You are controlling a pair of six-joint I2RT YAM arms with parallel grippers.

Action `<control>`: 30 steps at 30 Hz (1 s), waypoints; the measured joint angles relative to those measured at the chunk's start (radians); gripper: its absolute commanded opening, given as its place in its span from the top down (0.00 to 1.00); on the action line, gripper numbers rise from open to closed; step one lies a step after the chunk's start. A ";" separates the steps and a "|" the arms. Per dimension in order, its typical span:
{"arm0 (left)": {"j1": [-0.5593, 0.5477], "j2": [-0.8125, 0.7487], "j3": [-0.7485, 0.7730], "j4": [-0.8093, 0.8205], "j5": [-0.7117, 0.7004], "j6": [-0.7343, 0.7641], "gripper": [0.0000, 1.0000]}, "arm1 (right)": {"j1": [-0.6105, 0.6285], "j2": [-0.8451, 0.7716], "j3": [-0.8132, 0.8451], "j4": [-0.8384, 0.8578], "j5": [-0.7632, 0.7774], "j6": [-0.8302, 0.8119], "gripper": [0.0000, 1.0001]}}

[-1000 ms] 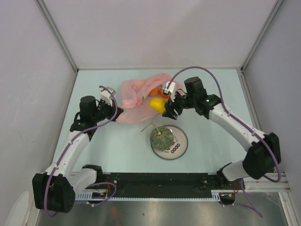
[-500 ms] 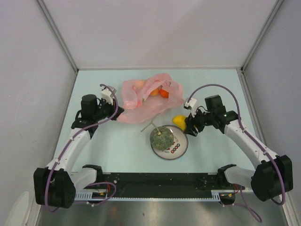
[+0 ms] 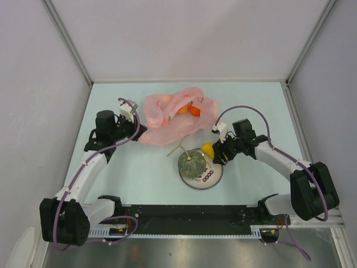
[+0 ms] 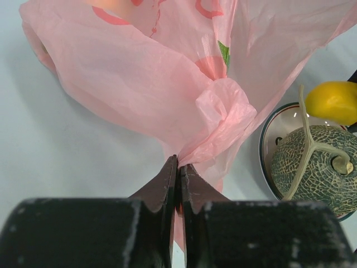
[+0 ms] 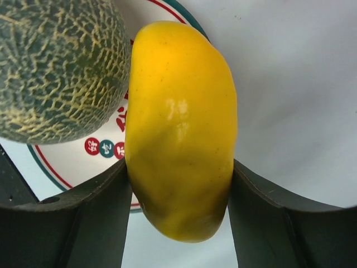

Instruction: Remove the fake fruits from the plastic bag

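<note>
Right claw (image 3: 215, 152) is carrying the yellow-orange oval (image 5: 178, 134). A second ago it was at the mouth of the plastic bag (image 3: 167, 120); now it is hanging over the rim of the plate (image 3: 220, 173), just beside the melon (image 3: 192, 163). The claw is clenched on the oval, one finger pressing each side. The oval is looking clear of the bag and not yet set down. Whether it is touching the melon, can't tell.

Left claw (image 4: 178, 167) is pinching a bunched fold of the bag's near edge, jaws closed on the film and staying put well above the worktop (image 3: 139, 167).

The melon is sitting on the plate. An orange ball (image 3: 183, 109) and a red piece (image 3: 194, 110) are showing inside the bag.

Meaning: the second fruit is nearly delivered and release looks next; at least two are remaining.
</note>
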State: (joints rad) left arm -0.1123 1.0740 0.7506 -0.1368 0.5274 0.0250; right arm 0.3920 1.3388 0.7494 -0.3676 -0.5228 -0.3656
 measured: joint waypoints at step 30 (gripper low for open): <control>0.000 0.027 0.043 -0.007 0.000 0.001 0.89 | 0.139 0.180 0.035 0.143 0.017 0.050 0.43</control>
State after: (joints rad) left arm -0.1123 1.1011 0.7933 -0.1440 0.5274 0.0257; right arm 0.5312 1.5185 0.7841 -0.2249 -0.5056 -0.3153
